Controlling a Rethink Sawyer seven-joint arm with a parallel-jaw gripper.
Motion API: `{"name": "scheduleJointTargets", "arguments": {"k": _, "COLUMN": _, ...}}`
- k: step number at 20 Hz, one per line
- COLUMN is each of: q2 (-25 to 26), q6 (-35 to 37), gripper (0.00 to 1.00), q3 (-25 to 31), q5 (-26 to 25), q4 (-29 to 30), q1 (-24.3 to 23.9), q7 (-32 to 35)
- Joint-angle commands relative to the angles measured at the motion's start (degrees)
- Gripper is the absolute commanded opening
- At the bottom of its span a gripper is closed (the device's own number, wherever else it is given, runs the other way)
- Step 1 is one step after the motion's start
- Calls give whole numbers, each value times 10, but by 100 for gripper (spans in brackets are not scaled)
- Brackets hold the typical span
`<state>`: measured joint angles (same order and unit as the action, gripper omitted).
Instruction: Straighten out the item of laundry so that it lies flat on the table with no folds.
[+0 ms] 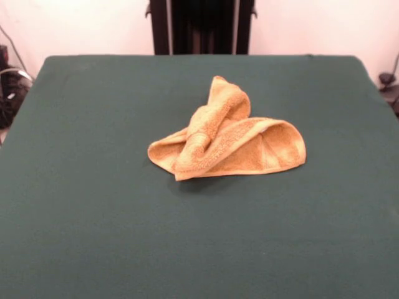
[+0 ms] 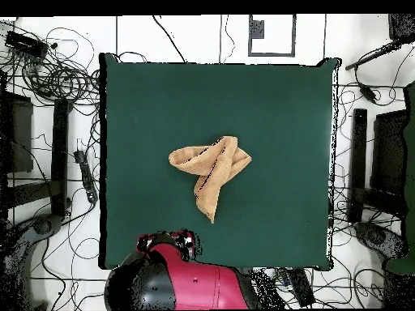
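While the golden-orange terry towel is seen crumpled and folded near the middle of the green table, the gripper's state cannot be told

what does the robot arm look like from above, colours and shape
Only a bulky rounded part of the arm shows by the table edge: glossy red shell with black sections and a small red-and-black end piece. That end piece is the pincer, but whether it is open or closed cannot be told. The front view shows just a black pedestal.
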<state>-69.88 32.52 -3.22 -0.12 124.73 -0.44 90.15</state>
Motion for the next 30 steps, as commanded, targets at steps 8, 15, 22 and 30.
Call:
{"name": "scheduleJointTargets", "arguments": {"k": 8, "q2": 21, "q6": 22, "gripper": 100, "q3": 11, "q5": 12, "q4": 24, "q1": 8, "q7": 100}}
{"name": "scheduleJointTargets", "arguments": {"k": 15, "q2": 24, "q6": 25, "gripper": 100, "q3": 10, "q5": 11, "q4": 20, "q1": 8, "q7": 103}}
{"name": "scheduleJointTargets", "arguments": {"k": 22, "q2": 21, "q6": 20, "gripper": 100, "q3": 10, "q5": 13, "q4": 24, "q1": 8, "q7": 102}}
{"name": "scheduleJointTargets", "arguments": {"k": 30, "q2": 28, "q6": 28, "gripper": 100, "q3": 13, "q5": 8, "q4": 7, "q1": 7, "q7": 97}}
